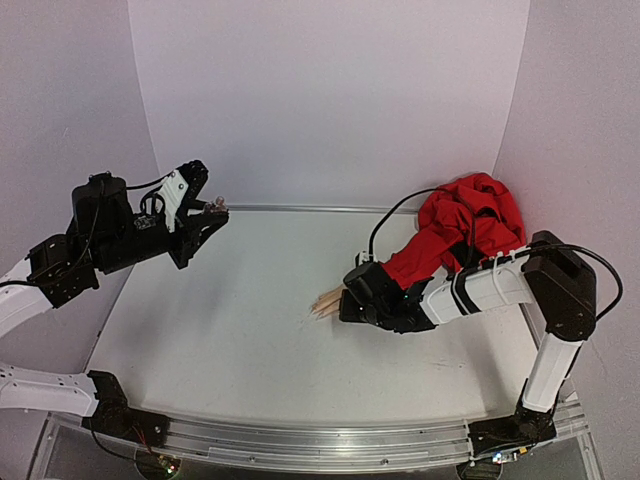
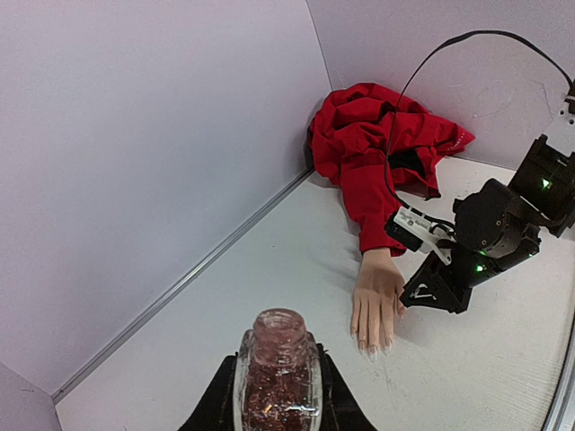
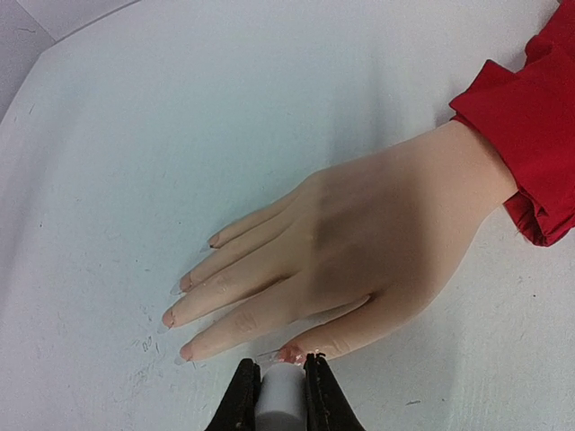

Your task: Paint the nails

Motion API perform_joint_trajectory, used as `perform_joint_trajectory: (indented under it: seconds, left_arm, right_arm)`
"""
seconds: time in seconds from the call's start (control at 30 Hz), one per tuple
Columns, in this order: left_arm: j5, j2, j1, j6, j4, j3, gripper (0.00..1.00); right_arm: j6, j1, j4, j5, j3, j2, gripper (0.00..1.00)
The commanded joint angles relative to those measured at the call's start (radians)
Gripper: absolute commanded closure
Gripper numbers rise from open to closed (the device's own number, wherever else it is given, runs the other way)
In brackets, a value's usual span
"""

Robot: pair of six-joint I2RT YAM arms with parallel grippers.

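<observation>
The right gripper (image 3: 281,368) has its jaws clamped on a white cap (image 3: 281,406), which I take to be the brush handle. Right at the jaw tips lies the thumb nail (image 3: 289,355), already tinted reddish. The bristles are too fine to make out, so I cannot tell whether they touch it. The nearest risk is pressure. Any push forward from here would drag colour off the nail onto the thumb's skin, or nudge the loose mannequin hand (image 3: 359,242) across the table (image 3: 135,135). Just beyond the jaws and to their left, the other nails (image 3: 168,318) fan out close together on the flat fingers. A sweep toward them could smear wet polish along a neighbouring finger. Farther ahead to the right, the red sleeve (image 3: 530,153) covers the wrist, and a shifted hand could bunch it. Well apart across the table, the left gripper (image 2: 278,395) is closed around an uncapped bottle (image 2: 277,359) of reddish glitter polish. If the bottle tips or slips in that grip, it could spill.
</observation>
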Motion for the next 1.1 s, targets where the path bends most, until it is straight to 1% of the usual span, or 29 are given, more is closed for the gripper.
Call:
perform_joint_trajectory:
  seconds: [0.0,1.07]
  left_arm:
    - [-0.008,-0.006,0.004,0.005,0.025,0.013,1.0]
    - [-0.009,-0.007,0.004,0.007,0.025,0.013,1.0]
  right_arm:
    - [-0.008,-0.004,-0.018,0.013,0.036,0.005,1.0]
    - [-0.004,-0.006,-0.027,-0.021,0.058,0.056,1.0]
